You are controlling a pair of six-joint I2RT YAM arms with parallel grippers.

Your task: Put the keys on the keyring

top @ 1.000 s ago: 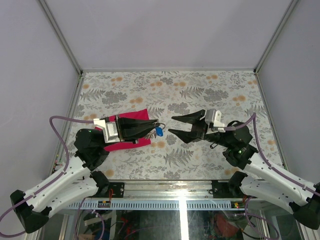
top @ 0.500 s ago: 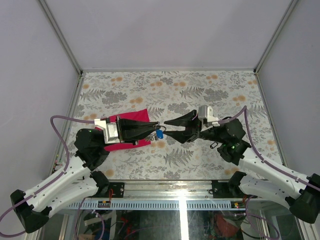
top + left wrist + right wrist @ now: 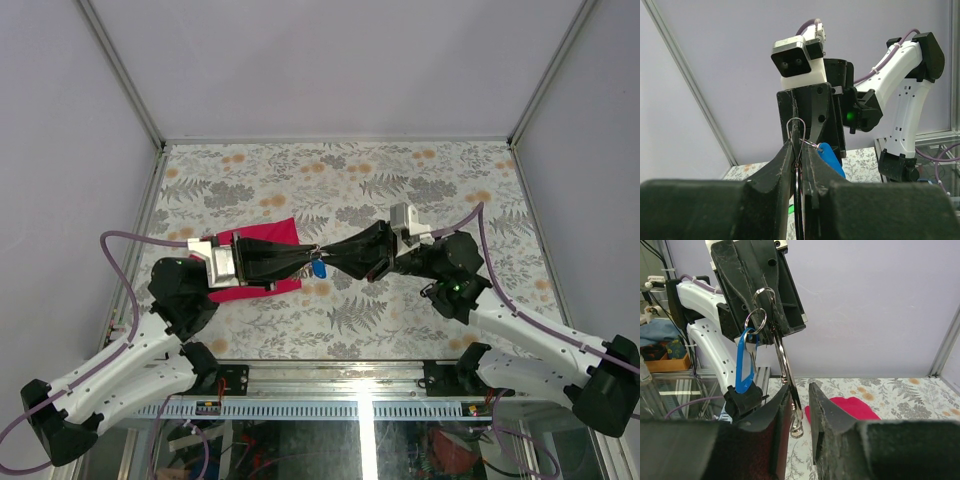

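- Magenta cloth lies on the floral table at centre left of the top view, its middle covered by the left jaws and their wrist
- Both sets of jaws meet tip to tip at the centre of that view, hiding nearly all of the keyring; only the blue key and some metal beside it peep out just below
- Left jaws are closed on the keyring's thin wire loops, holding it above the table
- Right jaws stand slightly apart with a long wire loop passing between them; whether a pad touches it is hard to tell
- Blue key hangs from a small ring, its metal blade hard to make out
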